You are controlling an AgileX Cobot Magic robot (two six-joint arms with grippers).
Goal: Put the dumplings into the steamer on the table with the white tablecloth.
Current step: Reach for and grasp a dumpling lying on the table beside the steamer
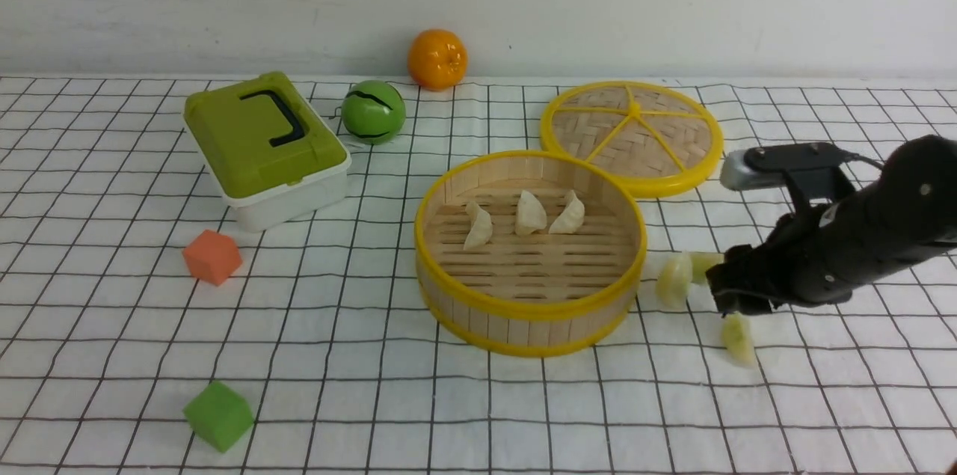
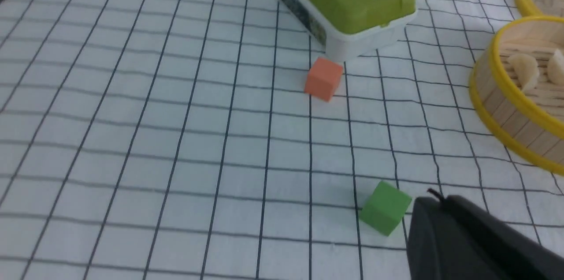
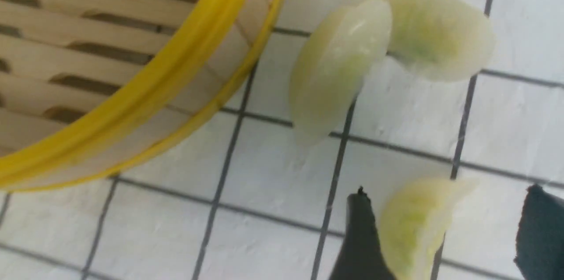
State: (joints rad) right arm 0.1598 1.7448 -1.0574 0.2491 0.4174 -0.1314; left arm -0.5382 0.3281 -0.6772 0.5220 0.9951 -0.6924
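The table (image 1: 97,415) lay under the white tablecloth (image 1: 351,385), thin black grid and slight wrinkles, a flat bed for everything. Near its middle stood the round bamboo steamer (image 1: 523,314) with yellow rims, uncovered so that it could be filled from above. Its flat woven lid with yellow spokes (image 1: 632,135) lay just behind it to the right, out of the way.

The right gripper (image 3: 447,231) was low over the cloth to the right of the steamer. Its jaws were spread, one dark finger on each side of a pale yellowish-green dumpling (image 3: 414,227), and nothing was pinched. Judging by the task, that stance suited lining up a grasp across the dumpling's narrow body.

The left gripper (image 2: 434,216) hung near a small green cube (image 2: 385,214), pressed together with nothing visibly in it, moving quickly, clear of the work.

Three cream-white pleated dumplings (image 1: 529,213) stood in a row on the steamer's slatted floor, toward its far side. Two more greenish dumplings (image 3: 352,59) lay touching each other on the cloth just beside the steamer's wall, not yet inside.
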